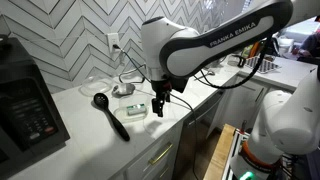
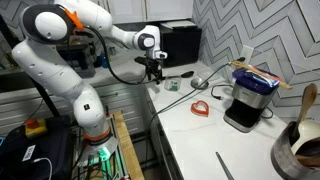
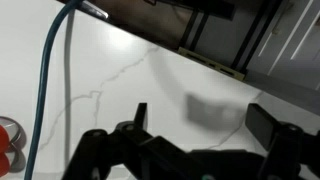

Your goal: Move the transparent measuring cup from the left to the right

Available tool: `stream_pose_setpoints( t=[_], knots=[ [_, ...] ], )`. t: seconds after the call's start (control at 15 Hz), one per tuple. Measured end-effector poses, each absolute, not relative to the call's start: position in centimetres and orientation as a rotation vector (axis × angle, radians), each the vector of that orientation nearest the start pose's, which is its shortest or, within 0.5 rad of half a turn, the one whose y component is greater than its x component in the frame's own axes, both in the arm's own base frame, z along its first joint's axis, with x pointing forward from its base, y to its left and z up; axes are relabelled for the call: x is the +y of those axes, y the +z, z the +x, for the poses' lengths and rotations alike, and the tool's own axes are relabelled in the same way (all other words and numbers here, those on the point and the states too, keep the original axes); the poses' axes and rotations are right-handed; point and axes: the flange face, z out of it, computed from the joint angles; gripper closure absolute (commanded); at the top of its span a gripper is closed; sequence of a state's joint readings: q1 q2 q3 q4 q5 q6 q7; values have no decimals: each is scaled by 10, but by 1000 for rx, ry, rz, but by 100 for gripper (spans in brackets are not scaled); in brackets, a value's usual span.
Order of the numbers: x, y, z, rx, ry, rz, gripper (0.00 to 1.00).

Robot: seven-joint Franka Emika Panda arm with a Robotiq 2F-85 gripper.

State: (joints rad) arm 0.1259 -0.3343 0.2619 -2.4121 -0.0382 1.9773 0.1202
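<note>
At the far left in an exterior view, a black appliance [image 1: 25,110] is cut off by the frame edge, so we see only its front and a keypad. To its right, close to the wall, we make out a faint glassy outline that we take for the transparent measuring cup [image 1: 97,80]. It is too pale against the white surface [image 1: 70,140] for us to tell rim from handle, and we cannot find it with any certainty in the remaining views. In front of it lies a black ladle [image 1: 110,115], bowl toward the wall. Right of the ladle sits a small pale-and-green object [image 1: 135,108] that we cannot identify. The hand [image 1: 160,103] hangs just beside that object, above the surface and apart from the cup. From outside, its fingers are too small and dark to read. In the wrist view the hand [image 3: 200,118] shows two fingers spread wide with only bare surface between them, gripping nothing. There a red object [image 3: 6,145] is clipped by the left edge, and a blue cable [image 3: 45,90] crosses beside it. The surface is white stone with grey veins, backed by a herringbone-tiled wall [image 1: 70,35] carrying an outlet [image 1: 113,42]. Farther along it, a red heart-shaped ring [image 2: 201,107] lies near a coffee maker [image 2: 250,100].
</note>
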Motion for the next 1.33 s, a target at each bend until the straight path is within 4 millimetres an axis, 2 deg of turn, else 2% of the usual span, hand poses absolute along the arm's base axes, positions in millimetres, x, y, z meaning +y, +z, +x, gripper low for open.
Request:
stream_pose_setpoints(
  t=[0.27,0.47,0.73,0.87,0.93,1.07,1.33],
  knots=[
    [161,425,397,-443,129,-3250,0],
    [145,445,410,-355,7,-3217,0],
    [90,505,450,-123,-275,-3148,0],
    [70,525,481,-18,-439,-3083,0],
    [66,529,498,27,-500,-3054,0],
    [65,524,534,110,-537,-3025,0],
    [77,486,600,243,-468,-3010,0]
  ],
)
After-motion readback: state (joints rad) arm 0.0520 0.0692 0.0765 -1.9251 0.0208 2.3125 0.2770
